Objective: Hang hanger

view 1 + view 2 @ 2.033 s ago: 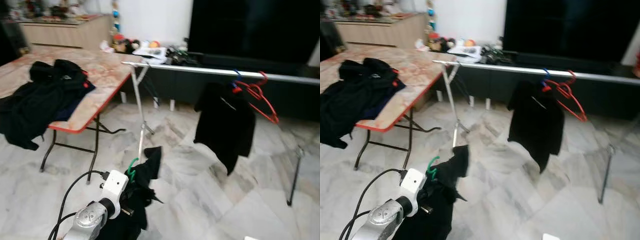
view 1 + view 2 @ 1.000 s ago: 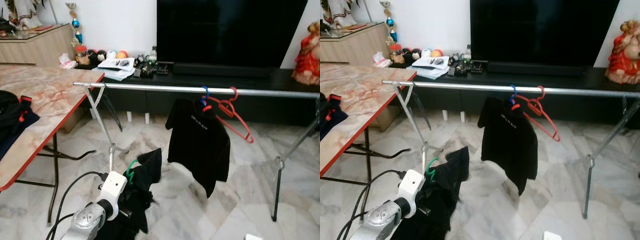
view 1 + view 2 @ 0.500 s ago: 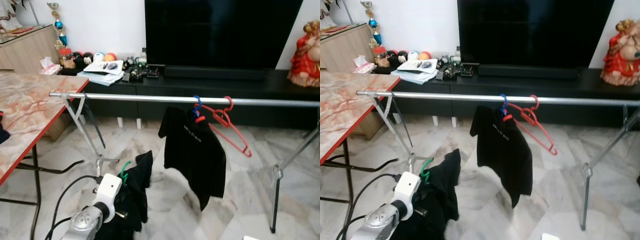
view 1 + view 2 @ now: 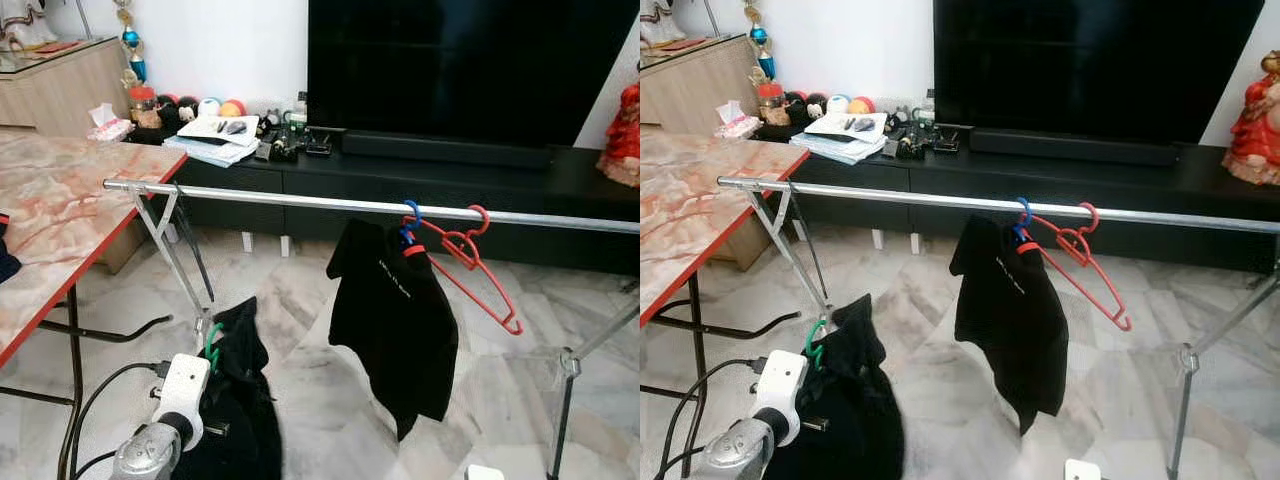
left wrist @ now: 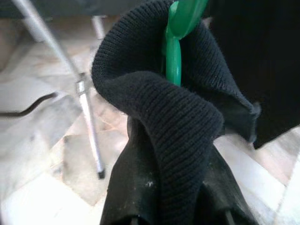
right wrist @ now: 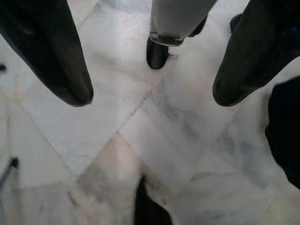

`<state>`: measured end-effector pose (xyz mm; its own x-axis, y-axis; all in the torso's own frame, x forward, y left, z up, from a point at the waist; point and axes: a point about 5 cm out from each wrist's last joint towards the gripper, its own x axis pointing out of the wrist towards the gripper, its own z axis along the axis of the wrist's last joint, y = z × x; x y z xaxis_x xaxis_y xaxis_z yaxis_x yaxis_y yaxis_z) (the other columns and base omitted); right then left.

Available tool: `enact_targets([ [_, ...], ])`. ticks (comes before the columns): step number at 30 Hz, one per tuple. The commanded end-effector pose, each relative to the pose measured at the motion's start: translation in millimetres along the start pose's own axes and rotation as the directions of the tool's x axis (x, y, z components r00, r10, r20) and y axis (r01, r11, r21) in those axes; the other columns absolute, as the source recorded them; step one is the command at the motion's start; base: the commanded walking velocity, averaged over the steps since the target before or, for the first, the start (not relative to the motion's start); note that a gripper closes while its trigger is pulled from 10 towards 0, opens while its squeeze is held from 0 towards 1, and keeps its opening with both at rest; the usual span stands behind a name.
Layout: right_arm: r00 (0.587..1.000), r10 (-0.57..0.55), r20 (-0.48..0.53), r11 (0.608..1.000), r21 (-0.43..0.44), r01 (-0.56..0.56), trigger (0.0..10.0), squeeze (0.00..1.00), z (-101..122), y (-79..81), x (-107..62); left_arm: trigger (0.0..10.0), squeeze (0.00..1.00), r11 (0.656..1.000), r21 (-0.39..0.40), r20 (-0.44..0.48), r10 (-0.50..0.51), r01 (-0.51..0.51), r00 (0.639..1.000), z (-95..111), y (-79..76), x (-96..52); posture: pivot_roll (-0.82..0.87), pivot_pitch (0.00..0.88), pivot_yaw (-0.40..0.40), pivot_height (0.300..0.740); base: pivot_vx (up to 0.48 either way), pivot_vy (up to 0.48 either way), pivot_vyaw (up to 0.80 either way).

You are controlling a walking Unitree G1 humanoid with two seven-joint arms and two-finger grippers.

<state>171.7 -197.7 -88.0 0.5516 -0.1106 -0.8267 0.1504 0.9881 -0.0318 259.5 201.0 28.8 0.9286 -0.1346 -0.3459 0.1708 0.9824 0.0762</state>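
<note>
A living room with a pale marble floor (image 4: pixel 330 380); a big dark television (image 4: pixel 470 70) on a low black cabinet (image 4: pixel 440 185), a marble-topped folding table (image 4: pixel 60 210) at the robot's left, and a long silver rail (image 4: pixel 300 202) on crossed legs running across the middle. One black shirt (image 4: pixel 395 310) already hangs on the rail from a blue hook, with empty red hangers (image 4: pixel 465 262) just beside it.

The left gripper (image 5: pixel 164 206) is low at the robot's left, below the rail's left end; its fingers are buried under the cloth, so I cannot tell how they stand, though they appear to carry the green hanger (image 4: pixel 212 345) with a black garment (image 4: pixel 235 400) draped over it; the wrist view shows the green hook (image 5: pixel 176 47) rising out of a knitted collar. The right gripper (image 6: pixel 150 101) hangs idle over the floor, its fingers spread apart with nothing between them.

Compared with two seconds ago, the camera has swung away from the table and its pile of clothes to face the rail squarely, and the rail now looks closer; half a second ago the hanger sat a little more toward the middle of the view. My reading is that the approach is nearly finished; lifting the hook over the bare stretch of rail is what remains.
</note>
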Motion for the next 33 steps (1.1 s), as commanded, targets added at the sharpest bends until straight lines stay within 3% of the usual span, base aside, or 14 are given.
enact_targets([
  [1,1.000,0.012,0.012,1.000,-0.007,-0.012,10.0,0.00,4,2.8,0.7,10.0,0.00,1.000,0.006,0.021,0.024,-0.024,0.999,2,5.2,-2.1,0.09,0.000,-0.004,0.740,0.000,-0.424,0.00],
  [17,1.000,0.008,0.006,0.999,-0.037,-0.007,10.0,0.00,5,0.6,0.9,10.0,0.00,0.999,-0.005,0.029,0.035,-0.035,0.999,7,4.5,1.5,0.09,0.000,-0.021,0.740,0.000,-0.433,0.00],
  [25,0.999,0.033,0.013,0.997,-0.065,-0.032,10.0,0.00,9,3.1,1.5,10.0,0.00,0.989,-0.025,0.029,0.146,-0.145,0.989,3,19.9,-3.9,0.11,0.000,-0.039,0.740,0.000,0.000,0.00],
  [33,0.997,0.070,0.026,0.994,-0.083,-0.068,10.0,0.00,15,10.7,2.5,10.0,0.00,0.988,-0.054,0.036,0.150,-0.148,0.988,5,21.6,-4.1,0.11,0.000,-0.038,0.740,0.000,0.000,0.00],
])
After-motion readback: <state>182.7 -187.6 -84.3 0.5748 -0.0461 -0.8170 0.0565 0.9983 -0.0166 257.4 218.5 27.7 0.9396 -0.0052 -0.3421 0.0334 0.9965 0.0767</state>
